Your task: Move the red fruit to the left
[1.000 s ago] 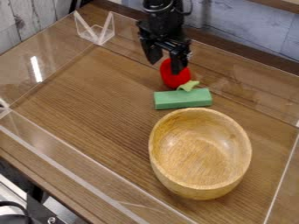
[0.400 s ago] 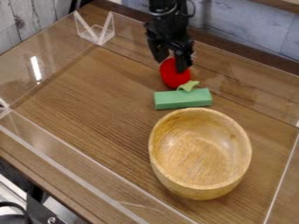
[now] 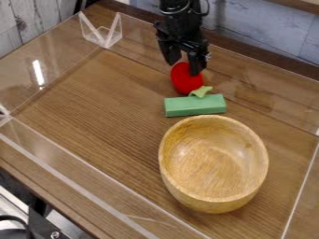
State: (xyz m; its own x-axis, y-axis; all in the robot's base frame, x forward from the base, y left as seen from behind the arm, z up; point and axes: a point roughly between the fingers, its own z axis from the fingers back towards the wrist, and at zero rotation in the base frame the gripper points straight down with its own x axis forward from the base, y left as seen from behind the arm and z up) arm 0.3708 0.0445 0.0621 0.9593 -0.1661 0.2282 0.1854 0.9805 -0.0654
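Note:
The red fruit (image 3: 186, 80) is small, with a yellow-green leafy tip (image 3: 201, 92) pointing right. It rests on the wooden table just behind the flat green block (image 3: 196, 105). My black gripper (image 3: 184, 61) hangs directly above the fruit at the back of the table, its jaws open and pointing down. The fingertips (image 3: 196, 62) reach the fruit's top edge and straddle it; the fruit lies on the table, not lifted.
A large wooden bowl (image 3: 214, 163) stands at the front right. Clear acrylic walls (image 3: 50, 70) fence the table, with a small clear stand (image 3: 100, 30) at the back left. Bare wood stretches left of the fruit.
The gripper shifted slightly right over the fruit during the first half second, then held still. The fruit has not moved.

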